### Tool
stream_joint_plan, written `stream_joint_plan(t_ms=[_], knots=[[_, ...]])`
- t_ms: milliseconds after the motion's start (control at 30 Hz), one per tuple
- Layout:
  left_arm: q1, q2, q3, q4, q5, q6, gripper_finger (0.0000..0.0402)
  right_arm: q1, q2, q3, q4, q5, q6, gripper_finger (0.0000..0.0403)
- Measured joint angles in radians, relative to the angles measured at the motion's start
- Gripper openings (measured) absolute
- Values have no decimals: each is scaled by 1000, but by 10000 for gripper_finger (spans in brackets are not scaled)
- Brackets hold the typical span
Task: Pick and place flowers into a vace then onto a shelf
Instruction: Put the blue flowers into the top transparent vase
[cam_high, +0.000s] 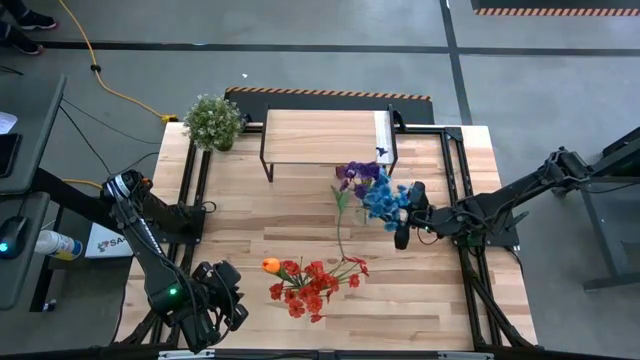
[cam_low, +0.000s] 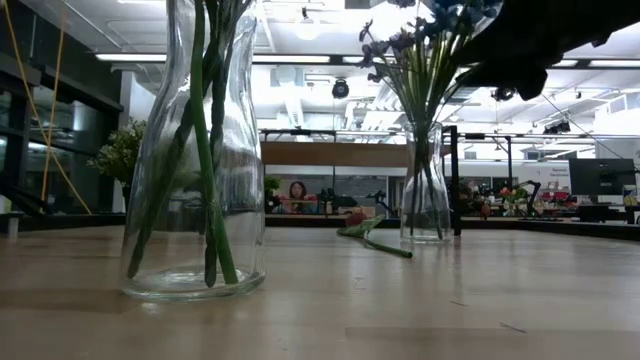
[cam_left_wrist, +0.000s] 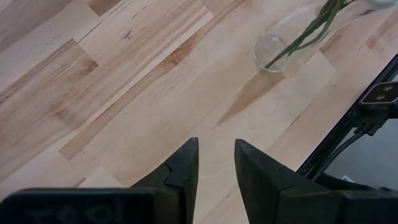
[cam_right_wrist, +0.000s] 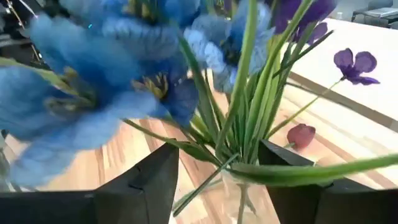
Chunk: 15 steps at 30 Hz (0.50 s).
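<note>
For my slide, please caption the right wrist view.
Right gripper open around stems of blue flowers in a glass vase.

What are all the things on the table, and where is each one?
Red flowers: a bunch, with one orange bloom, standing in a glass vase near the table's front edge.
Blue and purple flowers: a bunch in a second glass vase, right of middle.
Maroon flower: one, lying on the table by the second vase.
Shelf: one, light wood with black legs, at the back.
Potted plant: one, green, back left corner.
Left hand: black, fingers slightly apart, empty, at front left.
Right hand: black, fingers either side of the blue bunch's stems.
</note>
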Motion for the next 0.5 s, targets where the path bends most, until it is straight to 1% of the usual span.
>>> stream_joint_plan(t_ms=[200,500], knots=[[0,0,0,0,0,0,138,0,-23,0,-41,-65,4,224],[0,0,0,0,0,0,138,0,-131,0,-160,-166,22,216]])
